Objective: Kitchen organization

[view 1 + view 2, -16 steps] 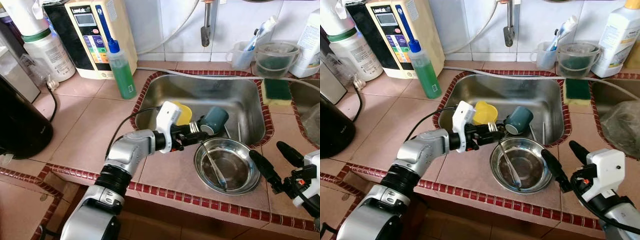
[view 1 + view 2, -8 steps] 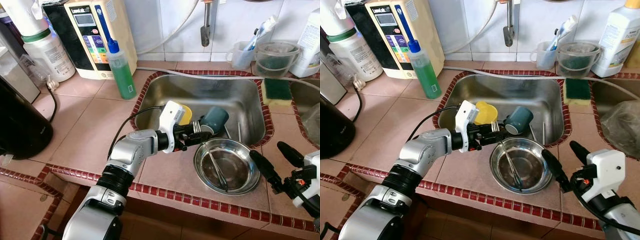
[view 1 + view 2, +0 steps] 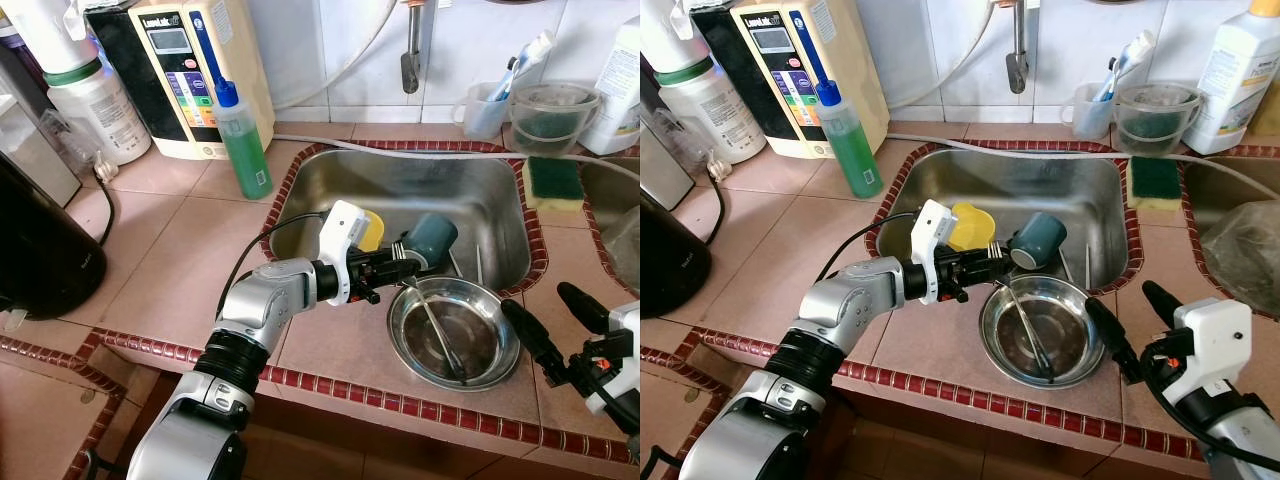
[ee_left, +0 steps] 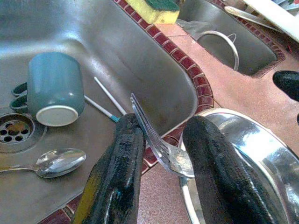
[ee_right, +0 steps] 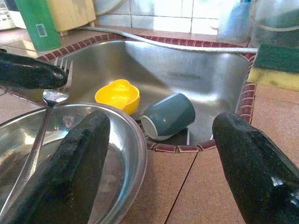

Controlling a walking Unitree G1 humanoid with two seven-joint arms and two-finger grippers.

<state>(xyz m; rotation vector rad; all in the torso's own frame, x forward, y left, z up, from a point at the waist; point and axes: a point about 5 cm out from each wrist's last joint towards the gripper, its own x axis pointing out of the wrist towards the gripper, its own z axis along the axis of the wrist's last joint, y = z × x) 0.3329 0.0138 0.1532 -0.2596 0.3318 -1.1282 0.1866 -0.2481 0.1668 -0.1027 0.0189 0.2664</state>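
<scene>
My left gripper [image 3: 395, 272] reaches across the counter to the near rim of the sink [image 3: 480, 190] and is shut on a steel fork [image 3: 440, 335] just below its tines. The tines [image 4: 140, 114] point up between the fingers. Its handle slopes down into a shiny steel bowl [image 3: 512, 345] that stands on the tiled counter in front of the sink. My right gripper [image 3: 535, 300] hovers open just right of that bowl. In the sink lie a teal cup [image 3: 432, 238] on its side, a yellow bowl [image 3: 370, 228] and a spoon [image 4: 60, 161] by the drain.
A green soap bottle [image 3: 243, 145] stands left of the sink, before a cream water appliance [image 3: 200, 70]. A black appliance [image 3: 35, 240] sits far left. A yellow-green sponge [image 3: 553, 183] lies on the sink's right rim, with clear containers [image 3: 550, 115] behind.
The fork's handle has swung rightward inside the steel bowl while my left gripper kept its hold near the rim. The right gripper has stayed in place.
</scene>
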